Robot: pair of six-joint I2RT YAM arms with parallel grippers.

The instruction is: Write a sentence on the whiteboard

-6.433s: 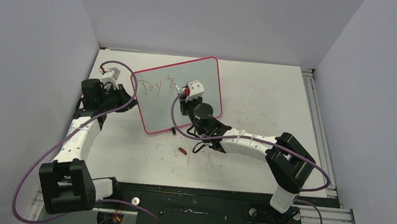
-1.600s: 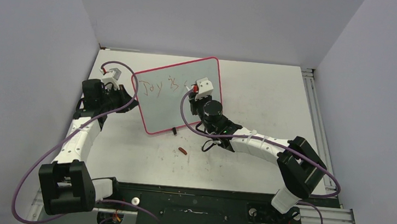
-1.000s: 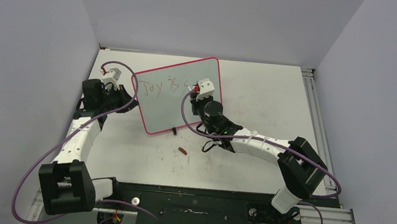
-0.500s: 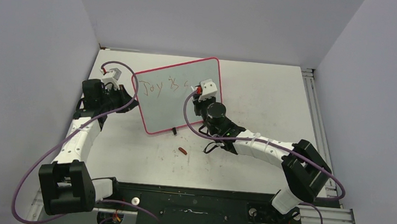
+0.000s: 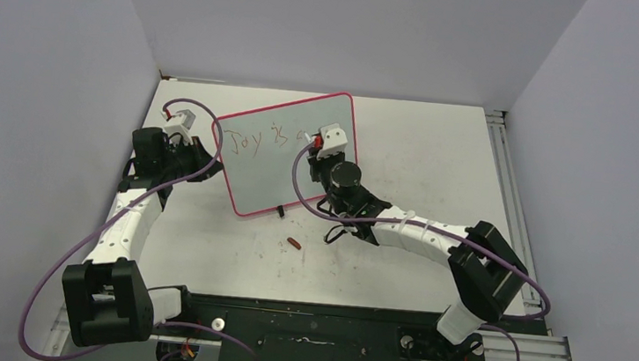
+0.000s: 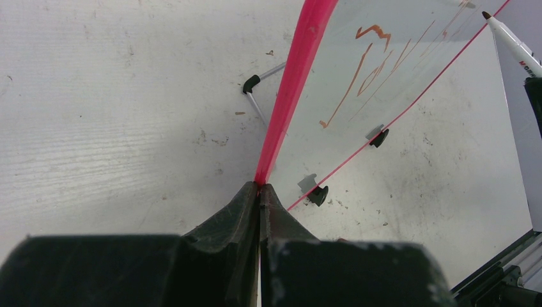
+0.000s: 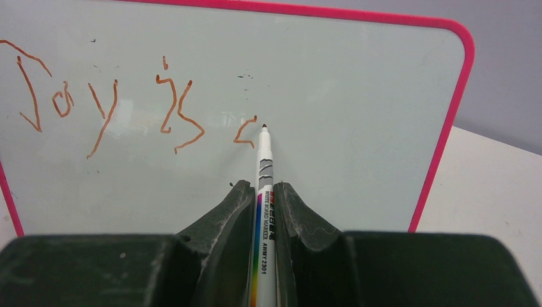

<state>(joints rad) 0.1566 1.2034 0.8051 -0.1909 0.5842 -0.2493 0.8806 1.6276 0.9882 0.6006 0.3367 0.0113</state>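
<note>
Standing whiteboard [image 7: 358, 128] before right end effector [image 7: 261, 187]

The whiteboard [image 7: 358, 96] — pale grey-white, thin pink-red frame, rounded corners — stands propped at a tilt straight ahead of the right gripper [image 7: 263, 188], one frame edge pinched in the left gripper [image 6: 259, 188]. The sentence [image 7: 115, 105], thin reddish-brown handwriting, reads "Joy is c", its last letter just left of the tip of the marker [image 7: 264, 153] clamped in the right gripper.

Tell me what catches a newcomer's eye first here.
A pink-framed whiteboard stands tilted at the table's far left-centre, with orange-brown handwriting reading "Joy is c". The right fingers clamp a whiteboard marker with its tip beside that "c", while the left fingers pinch the board's left edge.
</note>
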